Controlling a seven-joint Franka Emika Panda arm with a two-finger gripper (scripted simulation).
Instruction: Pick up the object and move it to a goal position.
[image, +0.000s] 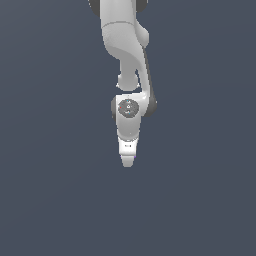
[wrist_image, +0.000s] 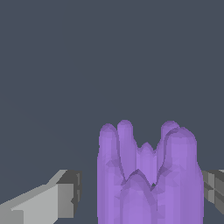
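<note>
White gripper (image: 128, 161) pointing down from the arm (image: 125, 40) over a plain grey floor (image: 50, 200). Purple ridged object (wrist_image: 148, 175) seated between the fingers (wrist_image: 65, 194), one pad apparently touching, a gap at the other. Released or grasping: cannot tell. Object hidden behind the gripper in the exterior view.

From my remote seat, the tabletop (image: 45, 150) is a flat slate-grey sheet w/ no edges, seams or markings in the exterior view. In the wrist view it's the same plain grey behind the purple object (wrist_image: 148, 179), a cluster of ridged layers. Can't tell if the object rests on the tabletop or sits clear of it.
</note>
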